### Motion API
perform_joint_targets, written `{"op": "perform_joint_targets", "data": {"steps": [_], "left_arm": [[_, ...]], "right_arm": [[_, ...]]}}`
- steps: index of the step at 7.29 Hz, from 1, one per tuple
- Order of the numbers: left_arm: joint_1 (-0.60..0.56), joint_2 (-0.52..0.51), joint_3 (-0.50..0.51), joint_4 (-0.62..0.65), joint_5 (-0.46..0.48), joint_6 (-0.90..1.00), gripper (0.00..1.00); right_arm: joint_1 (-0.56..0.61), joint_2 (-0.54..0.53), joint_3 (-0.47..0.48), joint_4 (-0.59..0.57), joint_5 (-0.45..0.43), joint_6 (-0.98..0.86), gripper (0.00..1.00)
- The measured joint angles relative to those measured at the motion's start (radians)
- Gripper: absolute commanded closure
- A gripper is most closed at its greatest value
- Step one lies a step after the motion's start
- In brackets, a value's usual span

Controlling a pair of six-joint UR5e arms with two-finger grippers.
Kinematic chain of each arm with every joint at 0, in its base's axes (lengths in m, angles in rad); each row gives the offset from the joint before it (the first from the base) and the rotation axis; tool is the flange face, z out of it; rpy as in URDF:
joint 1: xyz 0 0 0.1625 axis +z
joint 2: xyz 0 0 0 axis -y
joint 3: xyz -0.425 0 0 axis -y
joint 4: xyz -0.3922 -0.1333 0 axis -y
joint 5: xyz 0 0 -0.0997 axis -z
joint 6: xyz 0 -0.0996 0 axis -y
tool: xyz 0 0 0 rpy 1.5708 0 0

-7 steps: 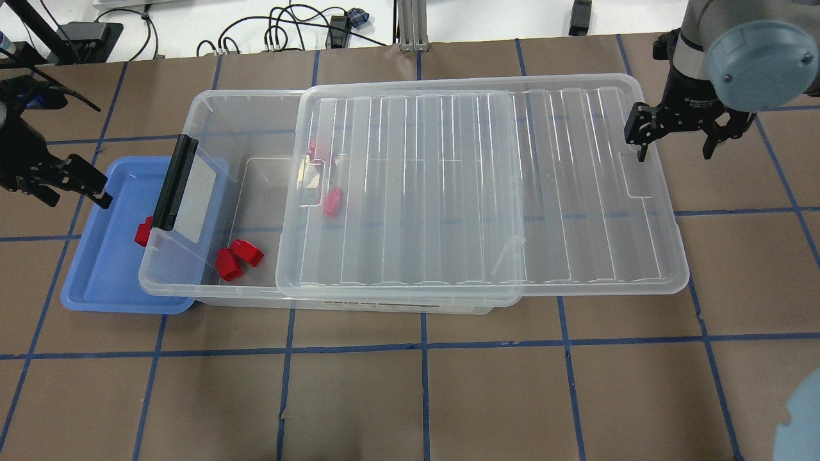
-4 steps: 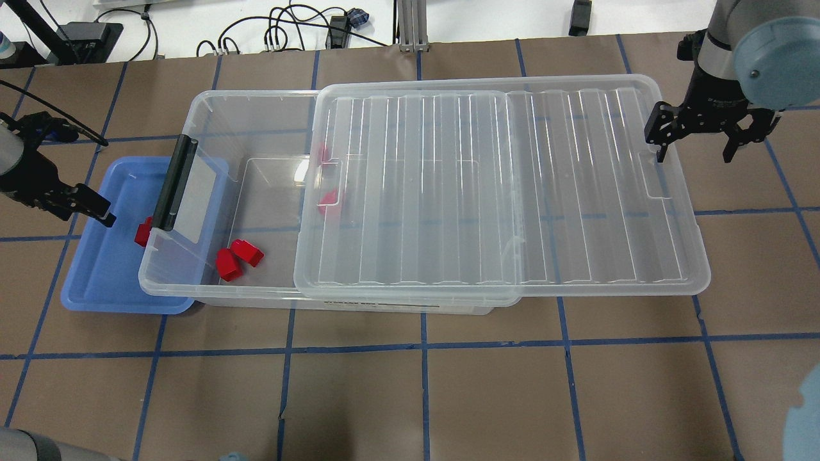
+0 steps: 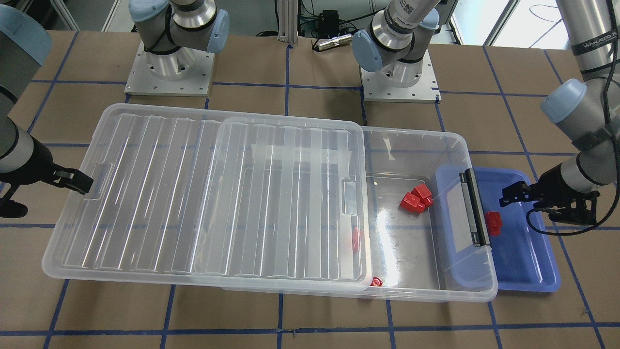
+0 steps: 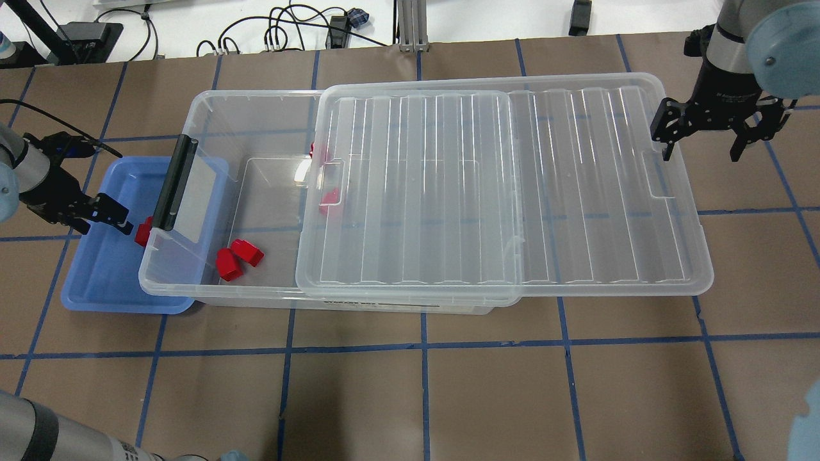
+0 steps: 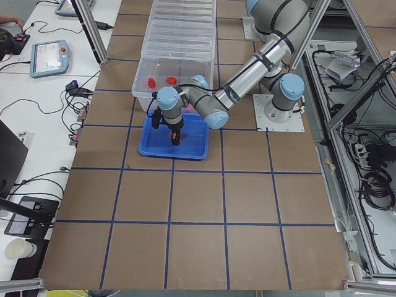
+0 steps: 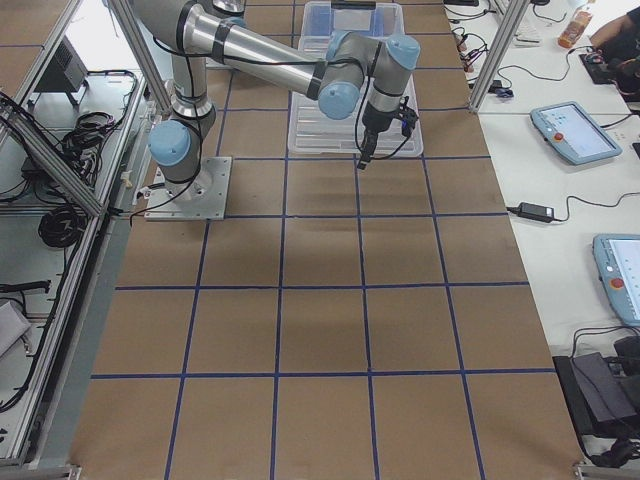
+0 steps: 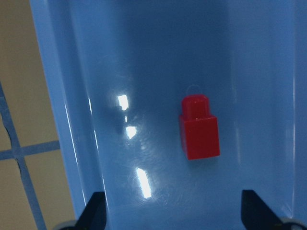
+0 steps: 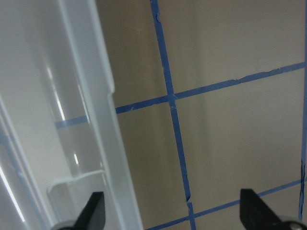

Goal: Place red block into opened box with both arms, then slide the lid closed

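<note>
White lettering, roughly "WANJEED F", on a black band (image 3: pixel 594 42) around the left arm (image 3: pixel 582 17); nothing else legible.

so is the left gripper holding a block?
No: the red block lies loose in the tray, ahead of the open left gripper.

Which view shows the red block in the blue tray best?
Left wrist view: the red block lies large and unobstructed on the blue tray, stub visible. Front-facing shows it small beside the latch bar. Overhead: partly hidden by the box rim. Side views: too small to tell.
</note>
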State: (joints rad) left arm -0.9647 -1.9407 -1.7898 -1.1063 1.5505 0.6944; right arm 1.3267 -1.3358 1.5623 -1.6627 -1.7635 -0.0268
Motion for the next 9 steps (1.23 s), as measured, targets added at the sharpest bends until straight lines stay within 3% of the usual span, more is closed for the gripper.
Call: {"op": "perform_joint_targets", "data": {"steps": [4, 6, 7, 8, 9], "left_arm": [[-0.067, -0.025, -0.045, 0.089, 0.001, -0.042, 0.00], [-0.078, -0.038, -0.064, 0.152, 0.006, -0.048, 0.00], [-0.075, -0.048, -0.067, 0.172, 0.007, -0.051, 0.05], [-0.073, -0.055, -0.068, 0.181, 0.008, -0.058, 0.17], [-0.073, -0.058, -0.070, 0.184, 0.009, -0.068, 0.37]], "right_arm": [[0.109, -0.069, -0.151, 0.190, 0.130, 0.068, 0.00], [0.214, -0.097, -0.155, 0.206, 0.153, 0.187, 0.00], [0.247, -0.122, -0.133, 0.206, 0.156, 0.221, 0.00], [0.261, -0.155, -0.095, 0.203, 0.156, 0.235, 0.00], [0.266, -0.183, -0.059, 0.196, 0.156, 0.241, 0.00]]}}
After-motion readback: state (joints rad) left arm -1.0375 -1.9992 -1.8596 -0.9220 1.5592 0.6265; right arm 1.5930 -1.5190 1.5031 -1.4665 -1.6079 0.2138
